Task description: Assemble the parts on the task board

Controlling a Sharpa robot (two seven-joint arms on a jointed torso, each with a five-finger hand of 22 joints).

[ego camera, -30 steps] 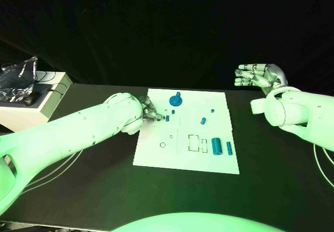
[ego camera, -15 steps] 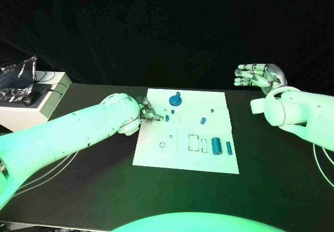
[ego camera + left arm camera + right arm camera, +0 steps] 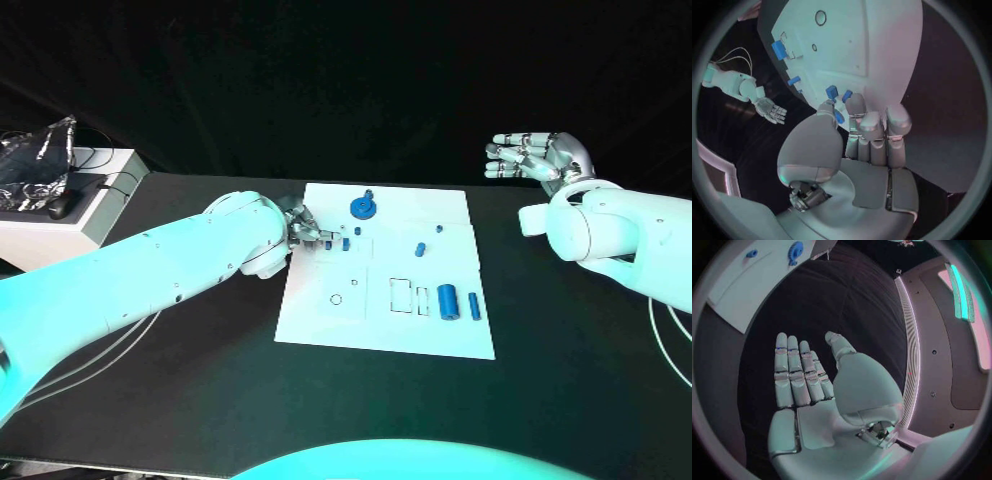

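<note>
Head view, left robot hand [image 3: 307,229] fingertips just above task board [image 3: 387,322]; right robot hand [image 3: 539,156] raised, fingers spread

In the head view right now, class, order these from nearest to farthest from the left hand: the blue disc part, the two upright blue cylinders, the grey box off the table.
1. Blue disc part, on the board's far edge, just beyond the left hand.
2. Two cylinders, on the board's right side, nearer the robot.
3. Grey box, off the table's left end.

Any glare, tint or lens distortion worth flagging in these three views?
Head view: even cyan tint, no glare, task board sharp. Left wrist view: fisheye bends the board's edges; left hand looms large. Right wrist view: bright light strips at the rim, right hand evenly lit.
</note>
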